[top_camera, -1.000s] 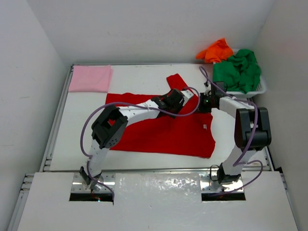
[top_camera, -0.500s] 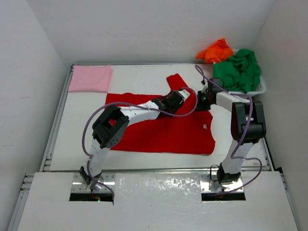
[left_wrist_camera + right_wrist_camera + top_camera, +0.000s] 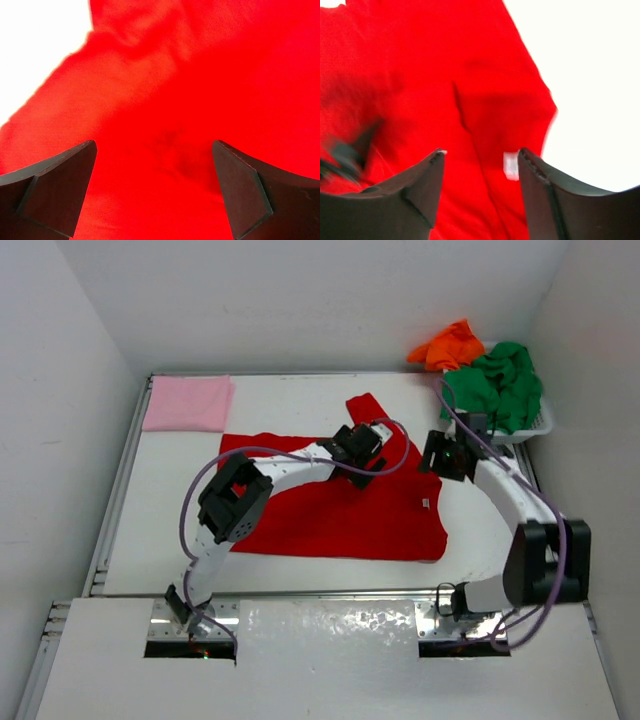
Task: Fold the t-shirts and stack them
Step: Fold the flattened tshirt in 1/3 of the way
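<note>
A white desk [image 3: 300, 400] sits between plain white walls. In its far left corner lies the folded light pink cloth t-shirt [image 3: 188, 403]. The bright red cloth t-shirt [image 3: 340, 515] lies flat across the middle, partly hidden under the left arm. The left tool [image 3: 155, 187] hangs over it, spread wide and empty. The right tool [image 3: 480, 190], also spread and empty, is above the shirt's right edge. At far right, the crumpled green t-shirt [image 3: 500, 385] fills a white plastic mesh basket [image 3: 535, 428], with the orange t-shirt [image 3: 447, 345] bunched at its far left.
</note>
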Tool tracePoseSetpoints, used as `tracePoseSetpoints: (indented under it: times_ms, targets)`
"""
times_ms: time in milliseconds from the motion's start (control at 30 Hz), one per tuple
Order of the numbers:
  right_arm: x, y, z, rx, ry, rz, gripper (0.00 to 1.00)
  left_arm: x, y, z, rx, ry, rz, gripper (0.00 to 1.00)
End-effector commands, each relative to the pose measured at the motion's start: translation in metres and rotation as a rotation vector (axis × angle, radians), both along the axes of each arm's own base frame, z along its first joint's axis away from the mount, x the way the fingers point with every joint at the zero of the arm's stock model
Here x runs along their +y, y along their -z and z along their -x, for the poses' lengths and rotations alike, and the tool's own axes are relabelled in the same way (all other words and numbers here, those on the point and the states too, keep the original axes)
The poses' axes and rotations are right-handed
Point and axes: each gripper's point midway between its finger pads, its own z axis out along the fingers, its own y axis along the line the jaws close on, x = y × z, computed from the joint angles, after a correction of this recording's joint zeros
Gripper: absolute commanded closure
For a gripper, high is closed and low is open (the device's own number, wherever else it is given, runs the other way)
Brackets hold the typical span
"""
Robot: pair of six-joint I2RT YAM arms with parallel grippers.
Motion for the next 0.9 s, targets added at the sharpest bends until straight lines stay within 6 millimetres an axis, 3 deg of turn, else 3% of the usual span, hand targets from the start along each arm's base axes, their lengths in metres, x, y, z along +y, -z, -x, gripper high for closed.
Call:
tracePoseSetpoints:
  times_ms: [0, 33, 67, 100, 133, 167, 200, 233, 267, 300, 333, 367, 400, 433, 467, 500, 567, 667, 867]
  targets:
    - [-0.027, 0.012, 0.053, 0.097, 0.154, 0.014, 0.38, 0.009, -0.084, -0.036, -0.129, -0.058, 0.068, 0.0]
    - [-0.03, 0.006, 0.063, 0.086, 0.166, 0.014, 0.32, 0.013, -0.104, -0.04, -0.154, -0.059, 0.075, 0.0]
    - [-0.033, 0.015, 0.08, 0.125, 0.18, 0.016, 0.31, 0.026, -0.112, -0.038, -0.152, -0.043, 0.029, 0.0]
    - [-0.033, 0.02, 0.095, 0.164, 0.182, 0.013, 0.3, 0.035, -0.138, -0.035, -0.181, -0.039, 0.034, 0.0]
    - [-0.027, 0.015, 0.101, 0.149, 0.169, -0.022, 0.28, 0.048, -0.14, -0.028, -0.174, -0.028, -0.002, 0.0]
    - [-0.025, 0.024, 0.115, 0.18, 0.173, -0.046, 0.28, 0.067, -0.165, -0.018, -0.2, 0.0, -0.03, 0.01]
    - [-0.02, 0.026, 0.128, 0.195, 0.167, -0.07, 0.27, 0.094, -0.165, 0.003, -0.166, 0.066, -0.097, 0.0]
    - [-0.019, 0.026, 0.135, 0.201, 0.166, -0.073, 0.27, 0.101, -0.139, 0.016, -0.091, 0.087, -0.139, 0.0]
    - [-0.019, 0.026, 0.141, 0.209, 0.167, -0.075, 0.27, 0.127, -0.157, 0.03, -0.103, 0.134, -0.174, 0.0]
    - [-0.018, 0.028, 0.152, 0.235, 0.171, -0.074, 0.26, 0.141, -0.145, 0.049, -0.039, 0.202, -0.189, 0.0]
    - [-0.016, 0.032, 0.161, 0.254, 0.169, -0.081, 0.25, 0.176, -0.107, 0.085, 0.102, 0.255, -0.273, 0.11]
    - [-0.014, 0.03, 0.165, 0.237, 0.171, -0.095, 0.25, 0.21, -0.121, 0.095, 0.071, 0.276, -0.287, 0.16]
    - [-0.011, 0.032, 0.171, 0.248, 0.17, -0.107, 0.24, 0.232, -0.11, 0.111, 0.105, 0.298, -0.303, 0.19]
    - [-0.007, 0.037, 0.18, 0.263, 0.175, -0.13, 0.24, 0.272, -0.092, 0.141, 0.144, 0.347, -0.38, 0.22]
    - [-0.005, 0.039, 0.183, 0.27, 0.175, -0.143, 0.24, 0.29, -0.084, 0.157, 0.16, 0.377, -0.427, 0.22]
    - [-0.002, 0.048, 0.192, 0.298, 0.178, -0.159, 0.25, 0.31, -0.057, 0.187, 0.249, 0.42, -0.49, 0.2]
    - [0.002, 0.054, 0.196, 0.303, 0.197, -0.185, 0.25, 0.325, -0.053, 0.204, 0.219, 0.464, -0.541, 0.16]
    - [0.003, 0.073, 0.202, 0.303, 0.244, -0.204, 0.28, 0.337, -0.013, 0.227, 0.277, 0.499, -0.563, 0.11]
    - [0.004, 0.088, 0.189, 0.25, 0.29, -0.236, 0.33, 0.363, 0.021, 0.206, 0.197, 0.398, -0.737, 0.07]
